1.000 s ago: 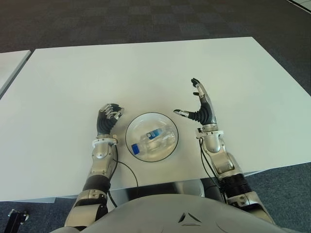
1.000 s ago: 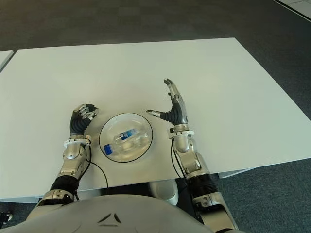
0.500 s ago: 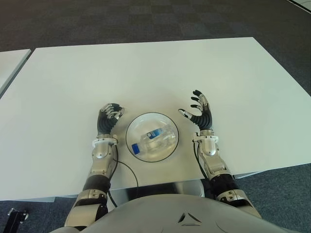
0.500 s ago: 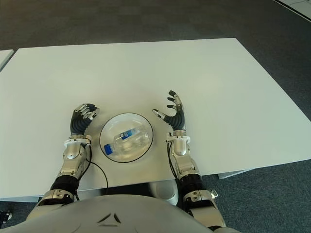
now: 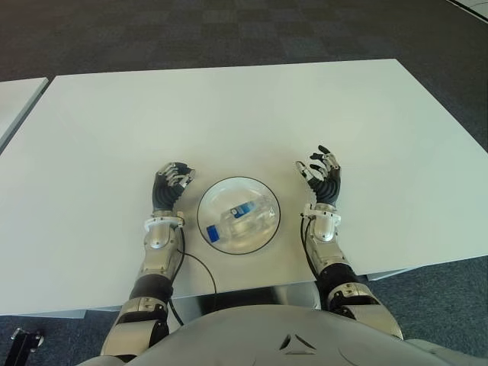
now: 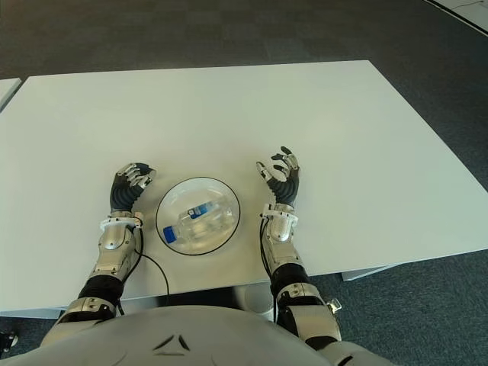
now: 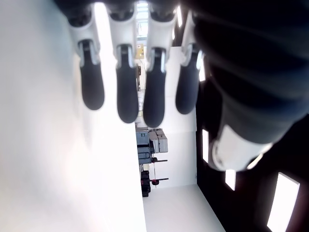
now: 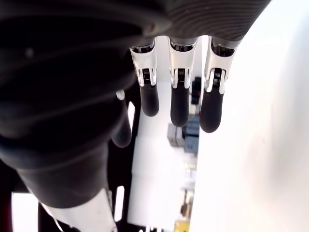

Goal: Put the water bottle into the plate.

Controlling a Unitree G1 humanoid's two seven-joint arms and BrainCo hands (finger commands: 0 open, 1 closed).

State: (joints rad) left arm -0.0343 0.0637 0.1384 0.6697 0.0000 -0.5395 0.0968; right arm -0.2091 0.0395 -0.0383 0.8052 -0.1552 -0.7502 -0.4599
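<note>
A small clear water bottle with a blue cap and blue label lies on its side inside the round glass plate near the table's front edge. My right hand shows just to the right of the plate, apart from it, fingers loosely spread and holding nothing. My left hand shows just to the left of the plate, fingers curled, holding nothing. In the right wrist view the fingers hang free with nothing between them. The left wrist view shows only bare fingers too.
The white table stretches far behind the plate. A second white table's corner shows at the far left. Dark carpet lies beyond the table.
My right hand has drawn back from beside the plate toward the table's front edge and its fingers have relaxed inward. The bottle, plate and left hand have not moved.
</note>
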